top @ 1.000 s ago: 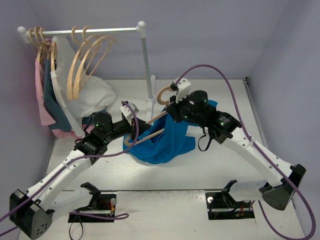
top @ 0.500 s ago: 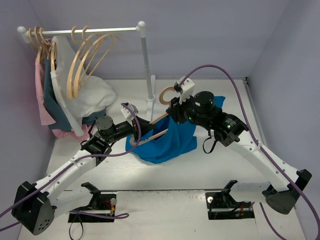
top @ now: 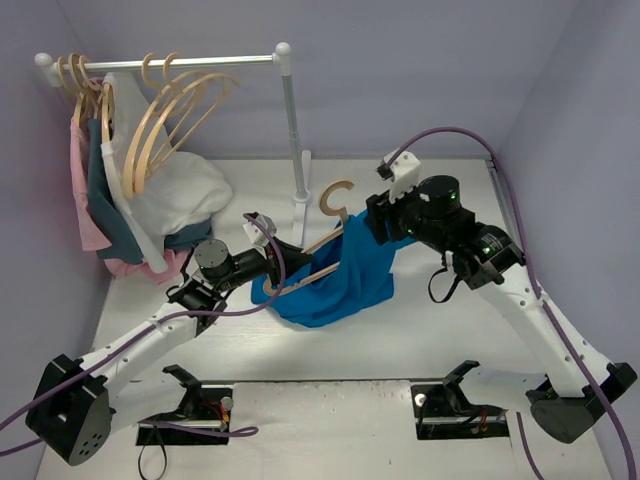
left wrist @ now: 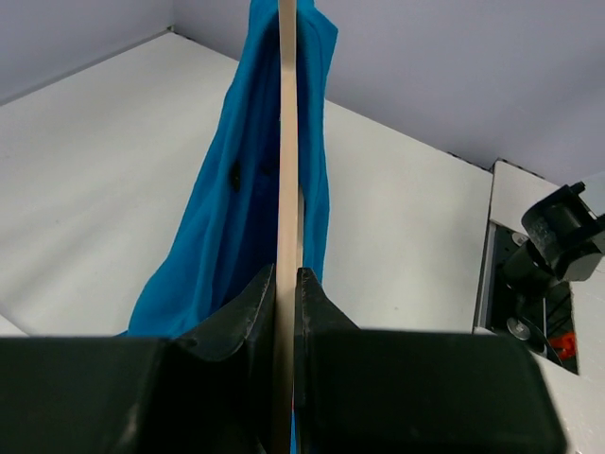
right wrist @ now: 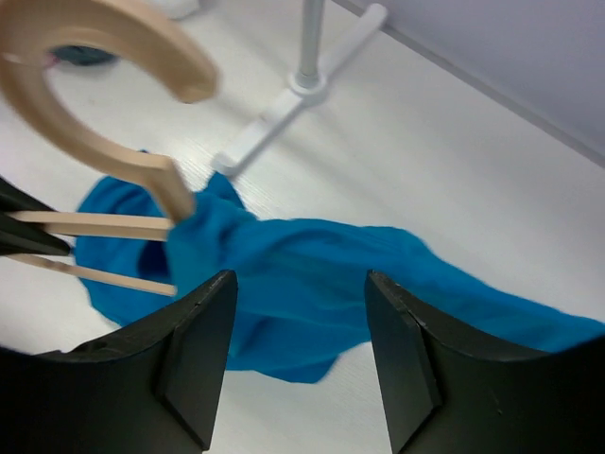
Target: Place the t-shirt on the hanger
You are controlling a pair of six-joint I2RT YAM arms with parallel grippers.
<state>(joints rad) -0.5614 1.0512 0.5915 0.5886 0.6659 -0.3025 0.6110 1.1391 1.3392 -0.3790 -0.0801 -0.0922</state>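
Note:
The pale wooden hanger (top: 335, 196) hangs in the air at mid-table, its hook up and its arms running down-left. The blue t-shirt (top: 340, 280) is draped over it and sags to the table. My left gripper (top: 284, 258) is shut on one hanger arm. In the left wrist view the hanger (left wrist: 286, 142) shows edge-on between the jaws of the left gripper (left wrist: 286, 284), with the t-shirt (left wrist: 241, 199) behind it. My right gripper (right wrist: 302, 293) stands open just right of the hook (right wrist: 85, 95), above the t-shirt (right wrist: 312, 274), with nothing between its fingers.
A white clothes rack (top: 290, 110) stands at the back left, its foot (top: 300, 208) just behind the hanger. On its rail hang several spare wooden hangers (top: 165, 125) and white (top: 185, 185), teal (top: 105, 195) and pink (top: 82, 190) garments. Purple cables trail from both arms.
My right gripper has opened and drawn back to the right, away from the hanger's neck and the t-shirt. The left gripper has kept its hold, and the hanger has shifted slightly right.

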